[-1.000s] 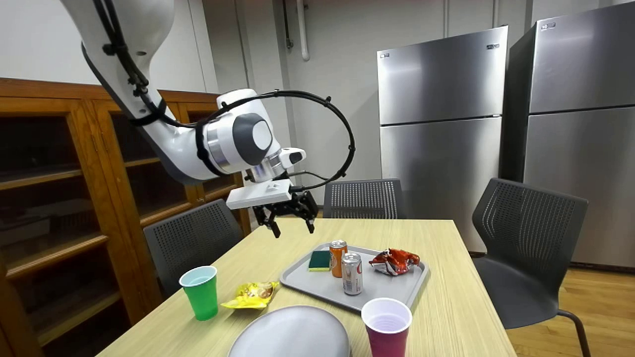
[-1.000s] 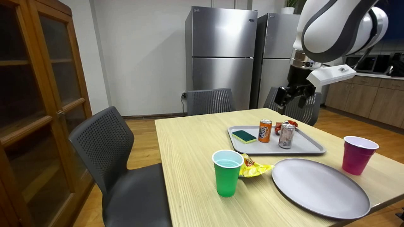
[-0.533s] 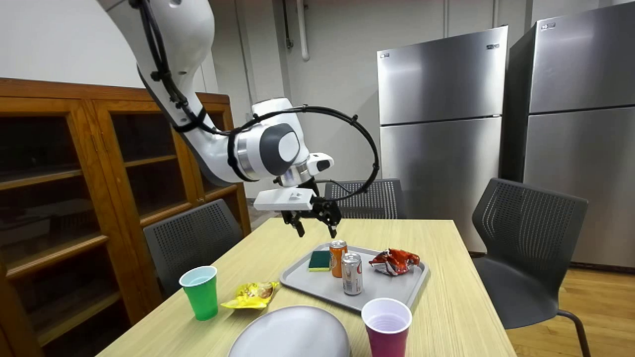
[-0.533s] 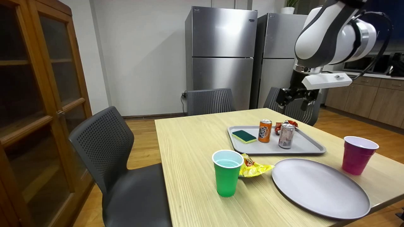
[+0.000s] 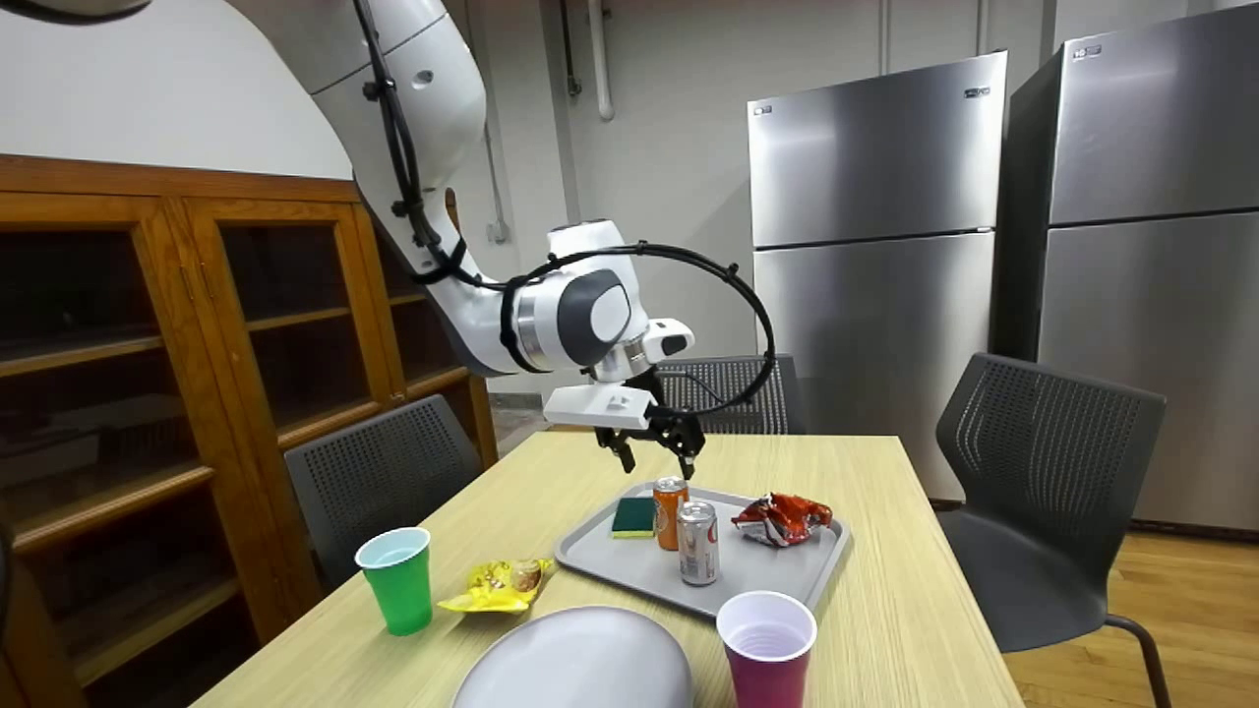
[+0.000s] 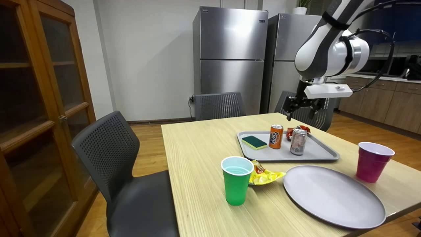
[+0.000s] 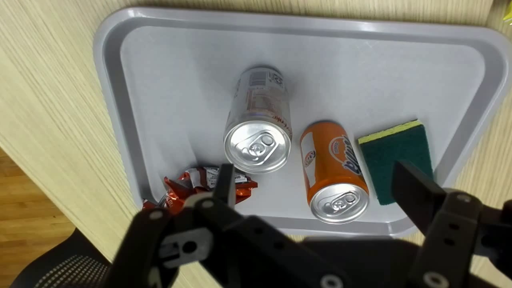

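My gripper (image 5: 658, 468) hangs open above the grey tray (image 7: 304, 24), with nothing between its fingers. In the wrist view an orange soda can (image 7: 326, 156) stands upright below the gap between the jaws. A silver can (image 7: 262, 96) stands upright beside it. A green and yellow sponge (image 7: 394, 156) lies by the orange can, partly covered by the right-hand finger in that view. A crumpled red packet (image 7: 176, 196) lies behind the left-hand finger, partly hidden. In an exterior view the gripper (image 6: 300, 117) is seen clear above the cans, touching nothing.
Near the tray lie a yellow packet (image 5: 500, 587) and a grey round plate (image 6: 334, 196). A green cup (image 6: 237, 181) holding liquid and a magenta cup (image 6: 374, 163) stand on the wooden table (image 6: 197, 148). Chairs (image 5: 1043, 492) surround it.
The arm has swung over the tray and come lower in both exterior views, nearing the cans. The jaws have stayed open. Everything on the table has kept its place.
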`<state>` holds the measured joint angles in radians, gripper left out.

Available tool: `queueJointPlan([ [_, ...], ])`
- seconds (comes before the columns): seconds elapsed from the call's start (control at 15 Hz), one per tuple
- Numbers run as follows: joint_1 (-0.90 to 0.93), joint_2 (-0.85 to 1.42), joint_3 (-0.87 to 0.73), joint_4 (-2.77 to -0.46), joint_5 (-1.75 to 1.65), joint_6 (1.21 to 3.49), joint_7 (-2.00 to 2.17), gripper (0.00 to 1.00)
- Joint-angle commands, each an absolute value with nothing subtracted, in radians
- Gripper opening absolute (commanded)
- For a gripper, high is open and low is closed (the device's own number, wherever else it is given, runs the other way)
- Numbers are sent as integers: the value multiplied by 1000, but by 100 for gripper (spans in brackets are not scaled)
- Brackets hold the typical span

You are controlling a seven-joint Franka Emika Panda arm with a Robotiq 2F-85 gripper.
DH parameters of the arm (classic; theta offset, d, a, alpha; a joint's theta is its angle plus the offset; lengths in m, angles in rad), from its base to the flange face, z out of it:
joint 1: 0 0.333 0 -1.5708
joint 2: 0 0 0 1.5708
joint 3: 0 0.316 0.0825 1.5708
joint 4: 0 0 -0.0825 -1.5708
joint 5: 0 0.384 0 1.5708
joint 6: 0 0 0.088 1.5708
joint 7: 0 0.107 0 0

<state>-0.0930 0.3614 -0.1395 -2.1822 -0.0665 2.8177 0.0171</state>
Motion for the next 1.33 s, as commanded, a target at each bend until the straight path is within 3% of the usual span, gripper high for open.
queueJointPlan([
  [0.0, -105, 426, -138, -2088, -34, 2771, 35, 100],
  [1.27, -111, 581, -173, -1928, -18, 2658, 102, 100],
])
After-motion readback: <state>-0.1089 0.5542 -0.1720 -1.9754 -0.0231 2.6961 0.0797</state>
